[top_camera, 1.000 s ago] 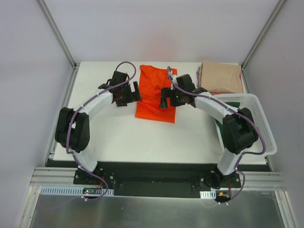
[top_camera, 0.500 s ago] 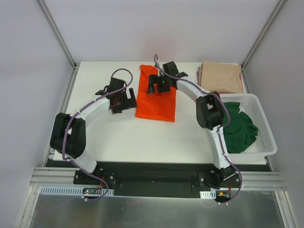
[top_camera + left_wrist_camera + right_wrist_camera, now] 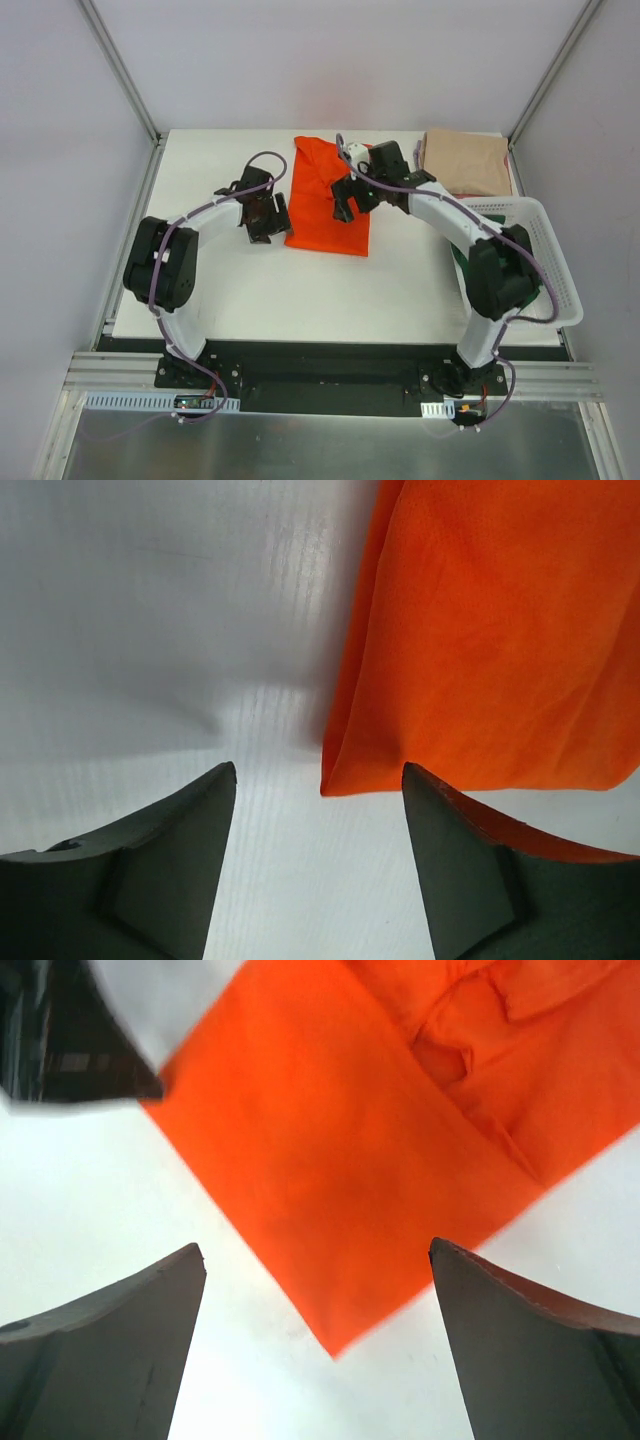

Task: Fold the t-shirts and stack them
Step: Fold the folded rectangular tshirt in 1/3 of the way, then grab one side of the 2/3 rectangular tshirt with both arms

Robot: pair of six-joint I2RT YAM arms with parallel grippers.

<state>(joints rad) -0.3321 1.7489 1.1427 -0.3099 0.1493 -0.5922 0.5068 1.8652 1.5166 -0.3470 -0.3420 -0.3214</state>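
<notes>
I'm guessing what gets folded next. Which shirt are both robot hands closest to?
The orange t-shirt: left gripper at its edge, right gripper over it. The beige t-shirt sits apart.

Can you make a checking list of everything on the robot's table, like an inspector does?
Surface: white table, flat.
Job's things: orange t-shirt partly folded, middle back; beige t-shirt folded, back right corner.
Clutter: white basket at the right edge, partly behind the right arm.
Grippers: left gripper open at the orange t-shirt's corner; right gripper open above it.
Cables: purple cables looped along both arms.
Surroundings: white walls.
</notes>
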